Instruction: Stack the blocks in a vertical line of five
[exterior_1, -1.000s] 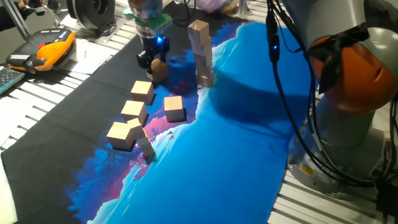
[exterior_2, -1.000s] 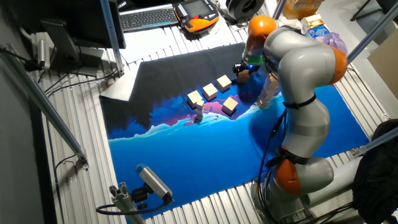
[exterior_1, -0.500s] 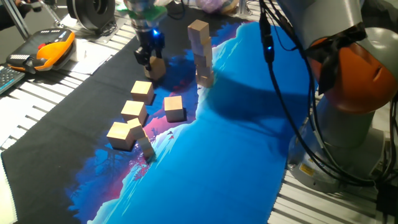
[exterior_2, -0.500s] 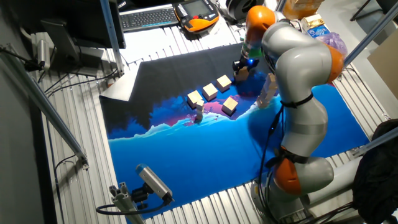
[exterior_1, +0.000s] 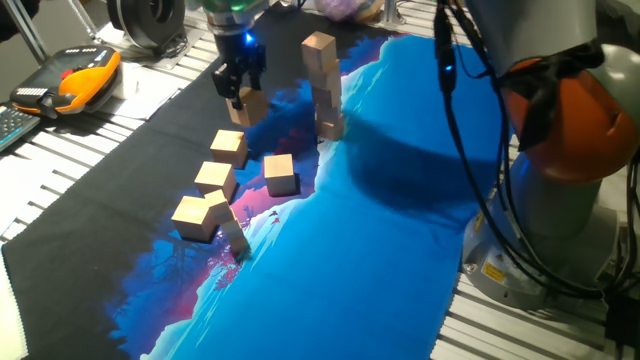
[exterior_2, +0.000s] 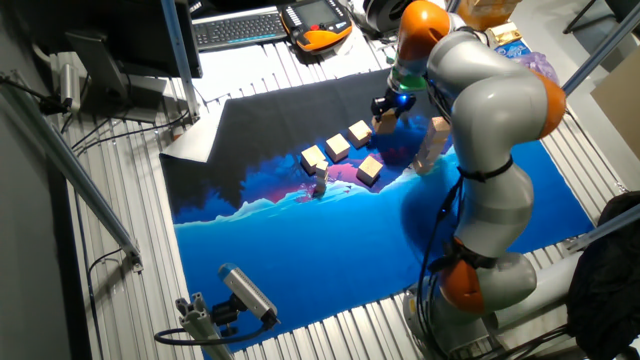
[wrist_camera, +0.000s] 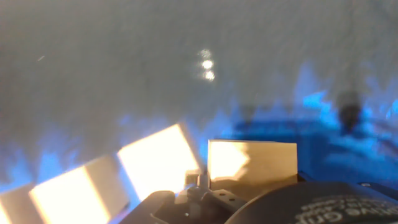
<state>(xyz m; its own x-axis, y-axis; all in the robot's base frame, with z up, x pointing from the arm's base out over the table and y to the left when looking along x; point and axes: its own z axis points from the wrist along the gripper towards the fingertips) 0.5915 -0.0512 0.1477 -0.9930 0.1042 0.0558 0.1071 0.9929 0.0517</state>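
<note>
My gripper (exterior_1: 241, 88) is shut on one tan wooden block (exterior_1: 249, 104) and holds it just above the dark cloth at the back left. It also shows in the other fixed view (exterior_2: 388, 108), with the held block (exterior_2: 386, 122) under it. A stack of four blocks (exterior_1: 322, 85) stands to the right of the gripper, apart from it. Several loose blocks lie in front: one (exterior_1: 229, 147), one (exterior_1: 215, 179), one (exterior_1: 280, 173) and one (exterior_1: 195, 217). In the hand view the held block (wrist_camera: 252, 162) sits between the fingers, with loose blocks (wrist_camera: 158, 158) below it.
An orange-and-black handheld device (exterior_1: 75, 80) lies off the cloth at the far left. A small grey piece (exterior_1: 237, 241) stands by the nearest block. The robot's base (exterior_1: 570, 150) fills the right side. A keyboard (exterior_2: 240, 28) lies behind the cloth.
The gripper has risen and shifted slightly left, lifting the block off the cloth. The stack and the loose blocks have not moved.
</note>
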